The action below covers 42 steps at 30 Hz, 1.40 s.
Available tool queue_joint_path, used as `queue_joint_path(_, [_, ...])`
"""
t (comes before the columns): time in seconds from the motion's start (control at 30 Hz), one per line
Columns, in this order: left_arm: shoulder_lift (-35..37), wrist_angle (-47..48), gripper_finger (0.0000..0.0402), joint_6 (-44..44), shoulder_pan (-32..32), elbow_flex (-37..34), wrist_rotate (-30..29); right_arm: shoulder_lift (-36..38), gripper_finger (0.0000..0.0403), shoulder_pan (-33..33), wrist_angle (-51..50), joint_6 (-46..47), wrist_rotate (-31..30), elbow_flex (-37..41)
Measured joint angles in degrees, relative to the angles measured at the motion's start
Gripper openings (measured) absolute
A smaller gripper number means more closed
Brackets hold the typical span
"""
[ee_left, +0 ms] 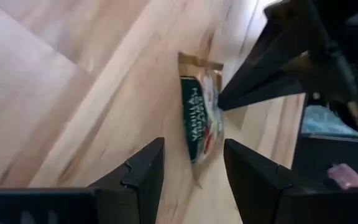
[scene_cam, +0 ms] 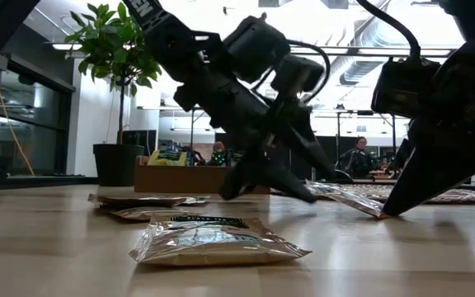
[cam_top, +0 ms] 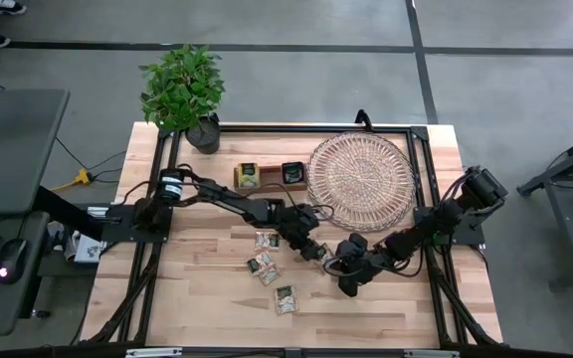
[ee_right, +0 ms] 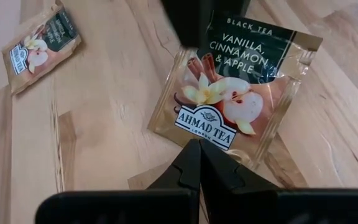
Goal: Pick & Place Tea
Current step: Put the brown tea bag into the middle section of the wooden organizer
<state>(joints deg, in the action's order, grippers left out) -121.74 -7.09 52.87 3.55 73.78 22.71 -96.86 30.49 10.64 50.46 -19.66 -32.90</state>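
Observation:
A tea sachet (ee_right: 235,93), dark green and beige and printed "Vanilla, Cinnamon & Apple", lies at the table's middle (cam_top: 326,257) between both grippers. In the low view the sachet (scene_cam: 345,198) is tilted, with one edge on the table and the other edge raised. My left gripper (ee_left: 193,146) is open, and its fingers stand on either side of the raised end. I cannot tell whether they touch it. My right gripper (ee_right: 197,144) is shut at the sachet's low edge. Several more sachets (cam_top: 265,239) (cam_top: 286,298) lie flat toward the near left. My right gripper presses its shut fingertips on the sachet's bottom seam edge (ee_right: 229,149), coming slanting down from the table's right. That edge (scene_cam: 379,213) stays on the table while the opposite end tilts up toward my left gripper.
The round wicker tray (cam_top: 361,179) sits at the far right. The narrow wooden box (cam_top: 267,176) with tea in it stands to its left, and a potted plant (cam_top: 185,89) is at the far left corner. One sachet (scene_cam: 213,239) lies close to the low camera.

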Motion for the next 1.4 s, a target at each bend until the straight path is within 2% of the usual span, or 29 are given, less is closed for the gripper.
queue_joint_path(0.13, [-2.66,-0.68,0.0163,0.14,0.38,2.11,-1.91,-0.02,0.0000,-0.71,0.82,-0.61,0.67,-0.02])
queue_joint_path(0.27, [-3.19,0.67,0.0163,-0.01,0.18,4.49,1.03,-0.02,0.0000,-0.86,0.97,-0.61,0.79,0.00])
queue_joint_path(0.4, [-3.38,1.96,0.0151,-0.05,0.20,5.73,0.49,0.00,0.0000,-0.83,0.93,-0.59,0.81,-0.02])
queue_joint_path(0.5, [-3.38,2.16,0.0116,-0.06,-0.20,5.73,0.54,0.00,0.0000,-0.83,0.85,-0.41,1.01,-0.02])
queue_joint_path(0.7, [-3.36,4.15,0.0011,-0.01,-0.20,5.83,2.94,0.00,0.0000,-0.84,0.88,-0.59,1.01,-0.02])
queue_joint_path(1.07, [-3.34,4.13,0.0002,-0.21,-0.19,5.83,3.24,2.48,0.0003,-0.88,1.64,-3.13,2.02,0.21])
queue_joint_path(1.4, [-3.25,4.31,0.0001,-2.44,-0.32,5.83,3.90,13.77,0.0050,-2.48,-3.81,-5.94,3.11,0.06])
